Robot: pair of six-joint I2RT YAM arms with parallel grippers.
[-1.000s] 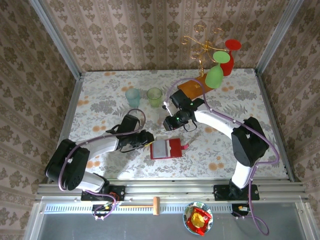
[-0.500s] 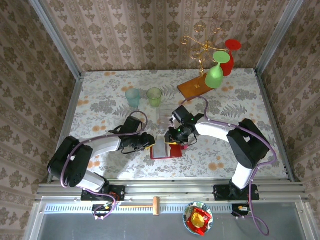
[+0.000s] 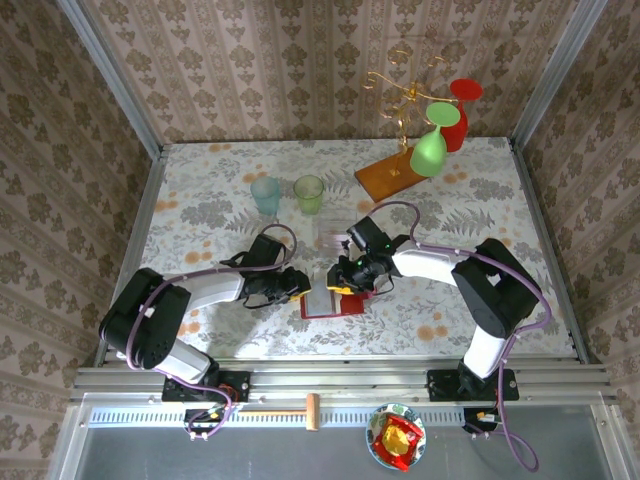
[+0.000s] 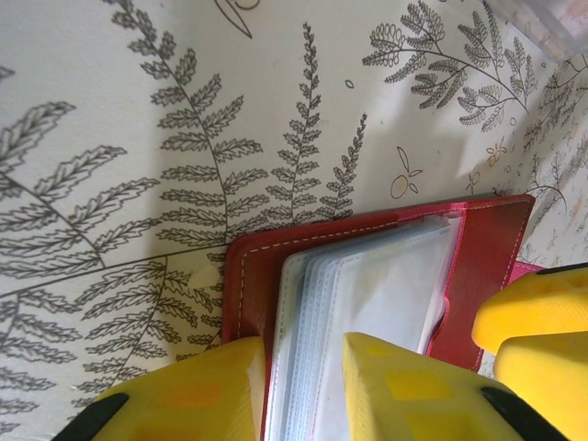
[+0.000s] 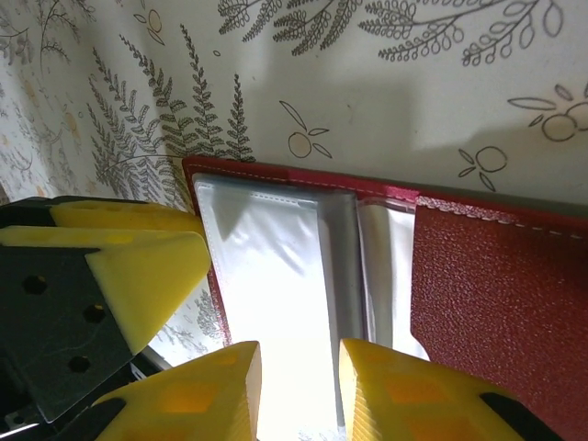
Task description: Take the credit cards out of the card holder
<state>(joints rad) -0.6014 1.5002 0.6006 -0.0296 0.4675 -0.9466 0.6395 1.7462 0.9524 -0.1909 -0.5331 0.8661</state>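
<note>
The card holder (image 3: 336, 304) lies open on the flowered table, a red cover with clear sleeve panels. In the left wrist view my left gripper (image 4: 303, 395) stands over the card holder (image 4: 250, 276) at its left edge. One yellow finger is above the red cover and the other above the fanned sleeves, with a narrow gap between. My right gripper (image 5: 299, 395) points down at a bright sleeve panel of the card holder (image 5: 496, 294), slightly open. From above, the left gripper (image 3: 303, 288) and the right gripper (image 3: 346, 284) nearly meet. The credit cards are hidden.
A blue-green cup (image 3: 266, 193) and a green cup (image 3: 309, 191) stand behind the arms. At the back right an orange-brown board (image 3: 388, 178) carries a gold wire rack with a green glass (image 3: 430, 150) and a red glass (image 3: 458, 115). A small clear box (image 3: 330, 232) lies behind the holder.
My right gripper has come from behind the holder down onto its sleeves. My left gripper has stayed at the holder's left edge. The holder has stayed in place.
</note>
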